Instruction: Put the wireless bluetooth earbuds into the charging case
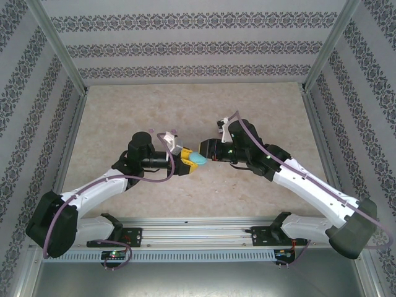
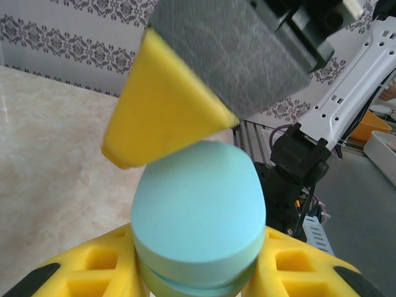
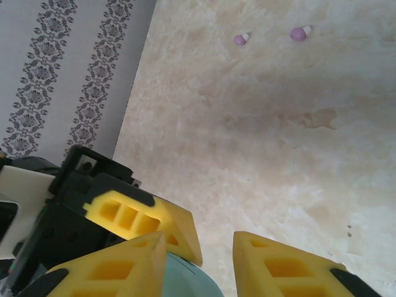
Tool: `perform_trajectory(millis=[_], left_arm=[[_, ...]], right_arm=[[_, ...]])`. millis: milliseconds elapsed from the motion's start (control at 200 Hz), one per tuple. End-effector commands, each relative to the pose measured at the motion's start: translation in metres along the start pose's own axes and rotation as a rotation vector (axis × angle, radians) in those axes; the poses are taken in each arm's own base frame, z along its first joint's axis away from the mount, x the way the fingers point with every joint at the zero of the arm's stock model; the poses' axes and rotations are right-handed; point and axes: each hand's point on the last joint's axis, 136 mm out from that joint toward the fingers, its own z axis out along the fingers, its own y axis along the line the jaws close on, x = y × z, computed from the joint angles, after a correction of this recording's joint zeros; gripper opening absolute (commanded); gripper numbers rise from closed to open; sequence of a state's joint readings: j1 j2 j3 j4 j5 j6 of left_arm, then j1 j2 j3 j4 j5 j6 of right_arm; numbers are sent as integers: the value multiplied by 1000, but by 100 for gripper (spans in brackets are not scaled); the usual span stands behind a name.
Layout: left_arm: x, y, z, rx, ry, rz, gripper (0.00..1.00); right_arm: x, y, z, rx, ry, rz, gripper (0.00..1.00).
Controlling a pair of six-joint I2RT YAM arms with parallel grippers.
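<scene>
Left pincer (image 1: 185, 156) clamps blue charging case (image 1: 198, 159) aloft — offered to right pincer (image 3: 213, 260), part-open, probably for lid-opening; pink earbuds (image 3: 241, 39) lie on bench (image 3: 278, 154).

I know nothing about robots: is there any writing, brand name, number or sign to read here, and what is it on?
No text can be read anywhere.
The blue case: plain, no brand or label.
The two pink earbuds: no marks visible, and too small to be sure.
The wallpaper: only a flowery pattern, no letters.
The little lit board at the left arm's base: any print is too small to read.
</scene>
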State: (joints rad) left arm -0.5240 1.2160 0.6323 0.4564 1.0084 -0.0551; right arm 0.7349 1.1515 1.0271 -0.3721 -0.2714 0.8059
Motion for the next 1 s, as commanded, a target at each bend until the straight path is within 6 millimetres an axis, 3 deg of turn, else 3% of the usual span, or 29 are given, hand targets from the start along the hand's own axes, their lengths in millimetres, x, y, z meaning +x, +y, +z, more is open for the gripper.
perform_trajectory(millis=[0, 140, 370, 645, 994], left_arm=[[-18, -3, 3, 10, -23, 75, 10], [-19, 0, 6, 10, -30, 73, 10], [-22, 7, 8, -11, -41, 67, 10], [-26, 18, 11, -48, -79, 67, 12], [-32, 21, 12, -55, -93, 56, 12]], right_arm=[[2, 0, -9, 0, -4, -13, 34], [4, -2, -13, 8, -4, -14, 36], [4, -12, -21, 11, -56, 43, 49], [2, 0, -28, -82, -88, 122, 54], [1, 10, -18, -187, -83, 175, 59]])
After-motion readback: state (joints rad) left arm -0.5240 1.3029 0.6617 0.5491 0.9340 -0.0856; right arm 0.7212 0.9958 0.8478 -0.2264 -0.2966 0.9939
